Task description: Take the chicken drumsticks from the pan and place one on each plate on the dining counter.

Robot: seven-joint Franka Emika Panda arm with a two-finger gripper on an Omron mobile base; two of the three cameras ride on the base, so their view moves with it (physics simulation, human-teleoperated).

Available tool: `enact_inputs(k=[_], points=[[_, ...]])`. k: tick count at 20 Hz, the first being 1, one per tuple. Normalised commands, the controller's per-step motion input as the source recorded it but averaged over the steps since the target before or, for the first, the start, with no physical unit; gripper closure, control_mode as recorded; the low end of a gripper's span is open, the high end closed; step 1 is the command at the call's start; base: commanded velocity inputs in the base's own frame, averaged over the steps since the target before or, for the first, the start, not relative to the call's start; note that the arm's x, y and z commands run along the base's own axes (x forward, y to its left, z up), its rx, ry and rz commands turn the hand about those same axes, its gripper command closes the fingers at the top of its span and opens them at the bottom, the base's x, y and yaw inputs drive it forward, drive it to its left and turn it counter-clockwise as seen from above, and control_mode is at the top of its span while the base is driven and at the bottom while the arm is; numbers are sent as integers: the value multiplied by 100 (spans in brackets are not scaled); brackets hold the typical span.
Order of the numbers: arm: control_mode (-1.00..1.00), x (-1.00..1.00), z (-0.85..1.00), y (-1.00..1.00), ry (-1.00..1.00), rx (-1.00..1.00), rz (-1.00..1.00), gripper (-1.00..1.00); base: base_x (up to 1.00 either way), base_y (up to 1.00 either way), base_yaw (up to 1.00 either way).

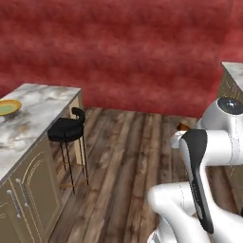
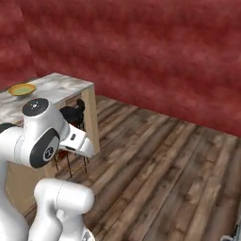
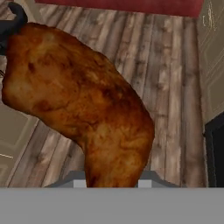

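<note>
Left base view: the white robot arm with dark joints point(image 1: 209, 156) rises from the lower right over a dark wooden plank floor point(image 1: 128, 156), with a red textured wall point(image 1: 118, 52) behind. At the left stands the long dining counter with a white-grey veined marble top and light wood base point(image 1: 33, 114); near its far left edge rests a round yellow-rimmed plate with a pale green centre point(image 1: 7, 107). A black bar stool with thin legs point(image 1: 69, 130) stands just beside the counter's end. A small orange-brown tip of a chicken drumstick point(image 1: 182, 126) shows just beside the arm's upper link, well apart from the plate. Right base view: the arm occupies the lower left; the same counter point(image 2: 61, 87) lies behind it, carrying the yellow-rimmed plate point(image 2: 22, 89) near its far end, and the stool point(image 2: 73, 113) is partly hidden by the arm's wrist. The plank floor point(image 2: 164, 169) extends to the right up to the red wall point(image 2: 141, 47). Hand view: a large, glossy, reddish-brown drumstick point(image 3: 83, 105) hangs above the floor point(image 3: 166, 65), its narrow end reaching down between the base of the gripper point(image 3: 111, 181); the claw pinches this drumstick, its tips mostly covered by the meat. The stool's black seat point(image 3: 11, 24) appears at the upper left corner.
</note>
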Motion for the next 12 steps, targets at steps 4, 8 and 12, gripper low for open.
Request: enact_inputs(k=[4, 8, 12], points=[[100, 0, 0, 0, 0, 0, 0, 100, 100, 0, 19], [100, 0, 0, 0, 0, 0, 0, 100, 100, -3, 10], [100, 0, 0, 0, 0, 0, 0, 100, 100, -24, 2]])
